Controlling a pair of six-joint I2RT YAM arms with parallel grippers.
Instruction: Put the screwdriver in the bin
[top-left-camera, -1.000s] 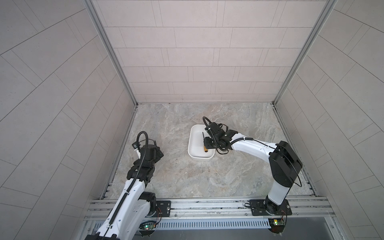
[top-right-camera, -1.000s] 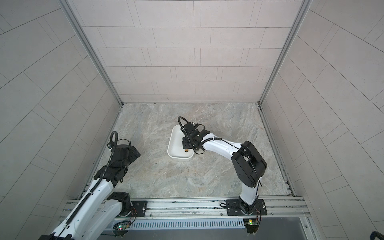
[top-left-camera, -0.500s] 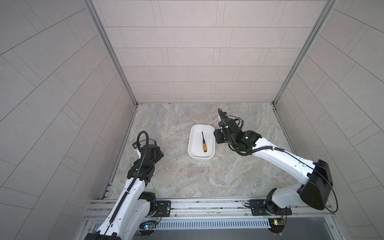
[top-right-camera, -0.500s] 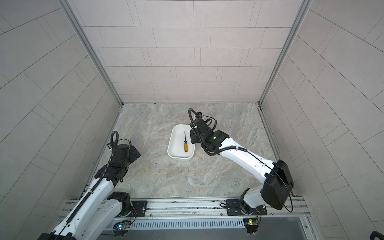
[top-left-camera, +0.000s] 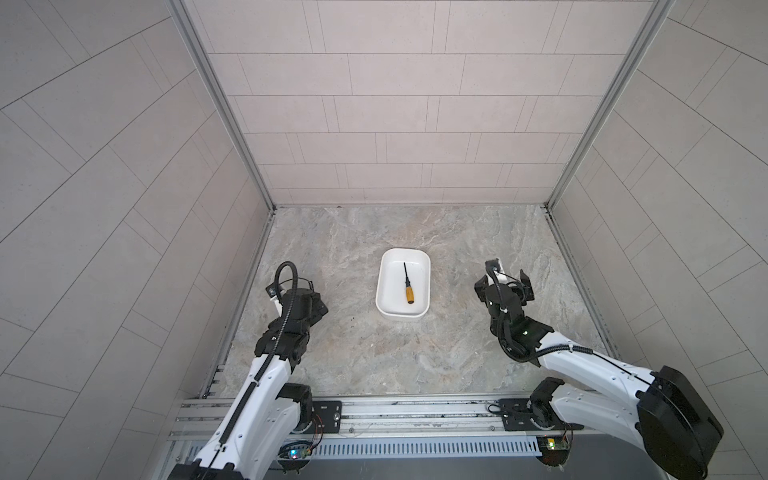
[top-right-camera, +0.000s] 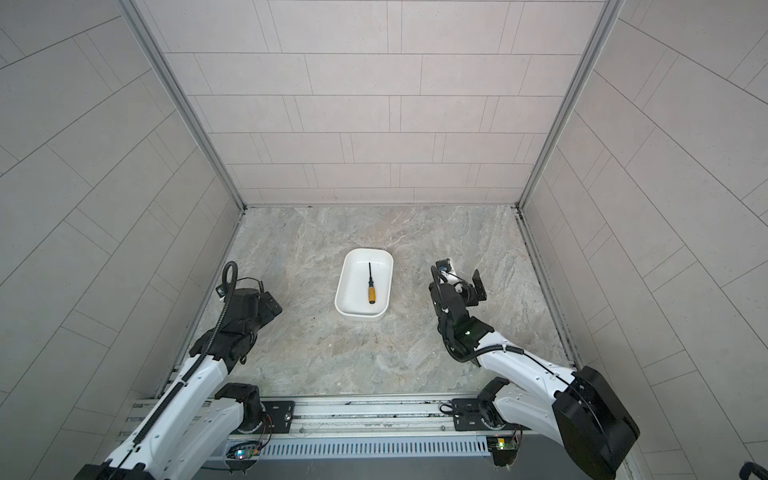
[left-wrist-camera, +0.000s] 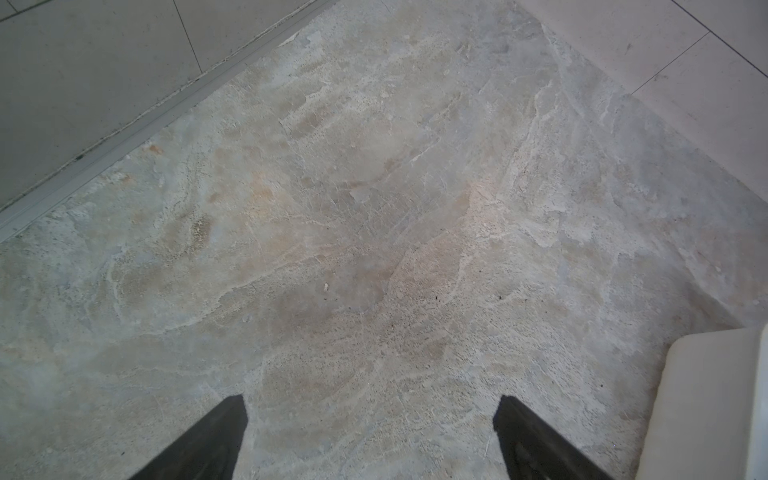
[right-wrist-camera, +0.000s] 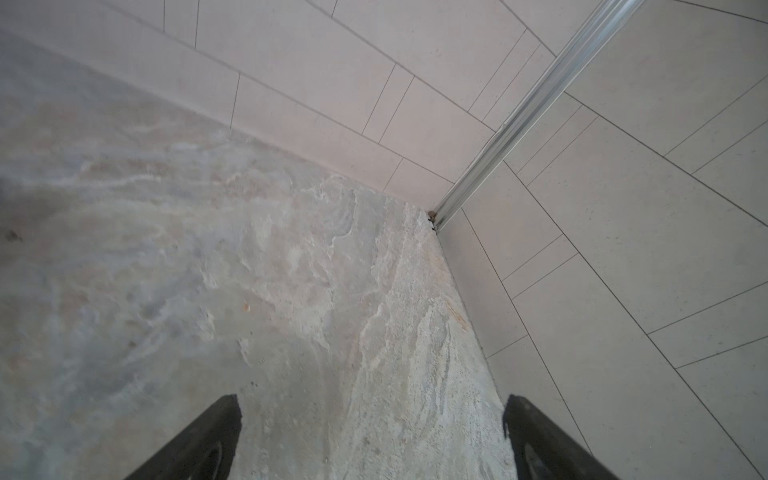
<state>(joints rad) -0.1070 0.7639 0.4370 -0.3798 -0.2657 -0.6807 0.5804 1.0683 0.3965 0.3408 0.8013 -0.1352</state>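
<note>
The screwdriver (top-left-camera: 408, 287) (top-right-camera: 370, 287), with its orange handle and thin black shaft, lies flat inside the white bin (top-left-camera: 390, 299) (top-right-camera: 352, 297) at the middle of the floor, its handle toward the near end. Nothing touches it. My right gripper (top-left-camera: 502, 282) (right-wrist-camera: 372, 403) hovers well to the right of the bin, open and empty, facing the far right corner. My left gripper (top-left-camera: 316, 306) (left-wrist-camera: 371, 405) rests to the left of the bin, open and empty. A corner of the bin (left-wrist-camera: 706, 395) shows in the left wrist view.
The marbled stone floor (top-left-camera: 415, 232) is enclosed by tiled walls on three sides, with metal corner posts (right-wrist-camera: 519, 108). A metal rail (top-left-camera: 395, 411) carrying both arm bases runs along the near edge.
My right gripper let go of the screwdriver in the bin, opened wide and drew back to the right. The screwdriver now lies free in the bin. The left arm has not moved.
</note>
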